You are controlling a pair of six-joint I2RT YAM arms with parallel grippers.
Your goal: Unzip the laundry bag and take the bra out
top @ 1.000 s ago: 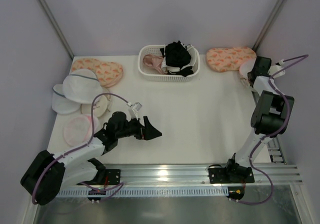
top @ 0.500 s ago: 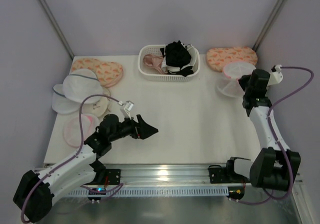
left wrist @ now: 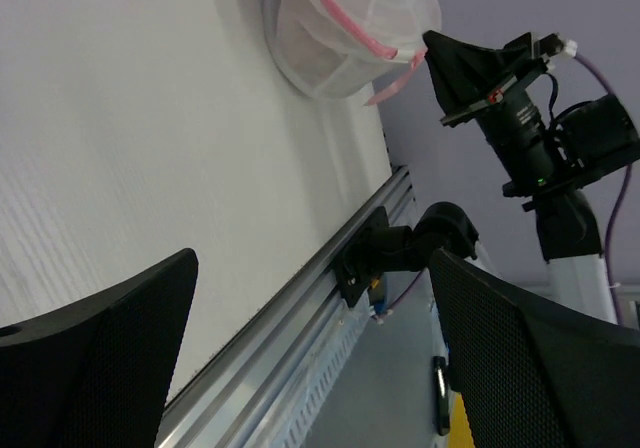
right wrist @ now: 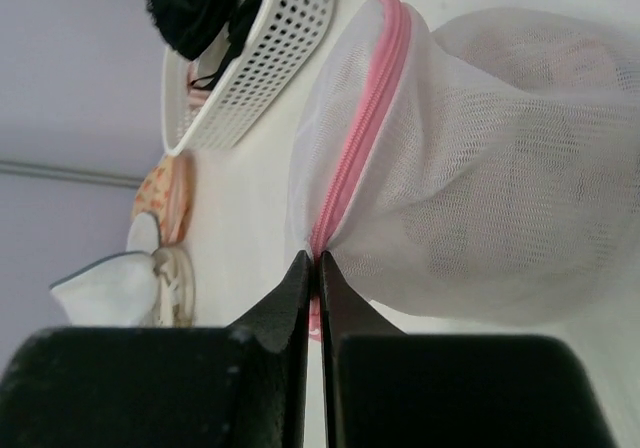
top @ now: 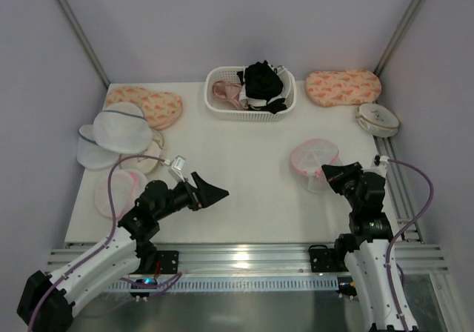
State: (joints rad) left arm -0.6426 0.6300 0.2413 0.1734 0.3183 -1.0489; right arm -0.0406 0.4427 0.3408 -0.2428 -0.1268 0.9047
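Note:
The laundry bag is a round white mesh pouch with a pink zip rim, on the table right of centre. It also shows in the left wrist view and fills the right wrist view. My right gripper is shut on the bag's pink zip rim at its near edge. Only a faint pinkish shade shows through the mesh; the bra itself is hidden inside. My left gripper is open and empty above the table left of centre, pointing towards the bag.
A white basket at the back holds a black garment and a pale pink one. Orange patterned pouches, a cream round case, a larger white mesh bag and another pink-rimmed pouch lie around.
My right arm has swung from the far right corner towards the front, dragging the laundry bag with it to right of centre. My left gripper drew back slightly to the left.

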